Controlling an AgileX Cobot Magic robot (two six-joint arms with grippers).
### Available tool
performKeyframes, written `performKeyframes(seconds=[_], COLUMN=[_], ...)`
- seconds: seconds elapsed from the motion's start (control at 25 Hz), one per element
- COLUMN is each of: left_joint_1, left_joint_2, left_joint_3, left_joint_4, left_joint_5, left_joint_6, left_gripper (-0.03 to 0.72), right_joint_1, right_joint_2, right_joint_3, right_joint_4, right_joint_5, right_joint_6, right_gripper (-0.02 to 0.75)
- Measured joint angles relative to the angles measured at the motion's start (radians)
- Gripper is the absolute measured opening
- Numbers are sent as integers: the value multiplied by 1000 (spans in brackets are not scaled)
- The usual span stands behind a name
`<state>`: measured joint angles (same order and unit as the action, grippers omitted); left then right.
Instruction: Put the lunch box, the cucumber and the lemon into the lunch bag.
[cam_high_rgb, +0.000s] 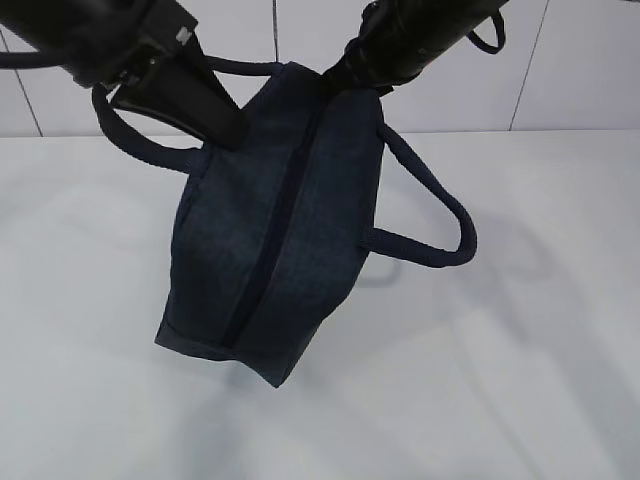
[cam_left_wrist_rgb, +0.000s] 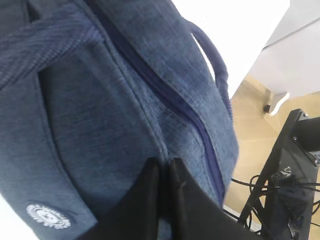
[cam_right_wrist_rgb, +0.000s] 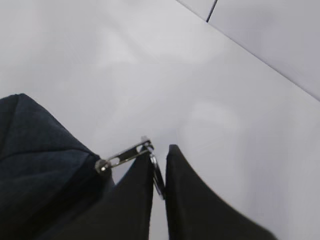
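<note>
The navy bag (cam_high_rgb: 275, 250) hangs above the white desk (cam_high_rgb: 500, 380) with its zipper (cam_left_wrist_rgb: 170, 97) closed along the top, one handle (cam_high_rgb: 425, 215) drooping out to the right. The left claw (cam_left_wrist_rgb: 165, 167) is clamped shut on a fold of the bag's fabric beside the zipper, not far from the round white logo (cam_left_wrist_rgb: 49, 216). At the bag's far end the right claw (cam_right_wrist_rgb: 160, 160) has its fingers narrowly parted around the silver ring pull (cam_right_wrist_rgb: 156, 175); I cannot tell whether it is gripping it.
</note>
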<state>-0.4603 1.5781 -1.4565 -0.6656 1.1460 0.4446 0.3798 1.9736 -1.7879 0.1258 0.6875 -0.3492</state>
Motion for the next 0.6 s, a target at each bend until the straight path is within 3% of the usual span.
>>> performKeyframes(seconds=[0.48,0.6], left_joint_1=[-2,-2], left_joint_2=[90,101], left_joint_3=[-37,-67], left_joint_4=[4,4], left_joint_5=[-71,-67], left_joint_6=[0,0], left_gripper=[-8,-10], right_joint_1=[-8,-8], right_joint_2=[2,2], right_joint_3=[-24,-24], right_joint_4=[84,86], right_joint_5=[21,24], right_joint_6=[-64,-68], right_gripper=[60,102])
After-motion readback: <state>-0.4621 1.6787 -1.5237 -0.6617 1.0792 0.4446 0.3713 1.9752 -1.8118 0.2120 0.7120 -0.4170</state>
